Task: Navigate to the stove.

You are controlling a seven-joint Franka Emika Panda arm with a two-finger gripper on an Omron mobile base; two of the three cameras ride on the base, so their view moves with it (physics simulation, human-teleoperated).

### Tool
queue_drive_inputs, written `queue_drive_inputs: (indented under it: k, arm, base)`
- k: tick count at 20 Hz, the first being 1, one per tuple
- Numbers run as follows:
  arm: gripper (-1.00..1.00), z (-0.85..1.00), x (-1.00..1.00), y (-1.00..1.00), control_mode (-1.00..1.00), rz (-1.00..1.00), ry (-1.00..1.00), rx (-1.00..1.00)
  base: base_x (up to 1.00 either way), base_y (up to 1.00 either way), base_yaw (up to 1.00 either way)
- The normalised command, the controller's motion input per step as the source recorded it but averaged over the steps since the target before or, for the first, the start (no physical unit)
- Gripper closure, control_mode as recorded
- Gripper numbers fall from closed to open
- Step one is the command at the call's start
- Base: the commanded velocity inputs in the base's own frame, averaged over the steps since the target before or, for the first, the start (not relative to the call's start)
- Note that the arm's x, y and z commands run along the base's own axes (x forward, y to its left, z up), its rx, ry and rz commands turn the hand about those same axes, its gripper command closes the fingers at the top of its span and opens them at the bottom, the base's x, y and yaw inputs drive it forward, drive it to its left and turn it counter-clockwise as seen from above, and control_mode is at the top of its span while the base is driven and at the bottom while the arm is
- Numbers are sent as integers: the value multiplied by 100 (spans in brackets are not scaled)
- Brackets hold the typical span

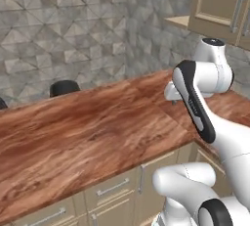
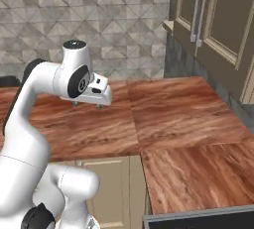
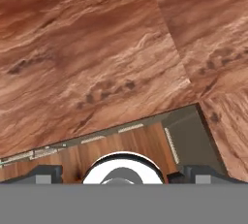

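Gripper (image 2: 87, 105) poised above the wooden corner counter (image 2: 173, 109), fingers' spread indiscernible; wall cabinets (image 2: 218, 20) right, dark rounded object (image 1: 64, 88) at the tiled backsplash (image 1: 73, 24).

A dark flat slab edge, possibly the stove (image 2: 198, 218), is peeking in at the bottom right of the right base view, just beside the wood counter; burners and knobs are not showing.

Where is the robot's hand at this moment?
In the right base view the hand is left of centre, high above the wooden counter, close to the seam where its two slabs meet at the corner.
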Motion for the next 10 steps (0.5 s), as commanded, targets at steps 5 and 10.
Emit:
queue_drive_inputs:
  k: [5,10]
  arm:
    - [-100,0,0,0,100,0,0,0]
    - [-100,0,0,0,100,0,0,0]
  base:
    - [22,-33,-58]
    - [-33,-34,-45]
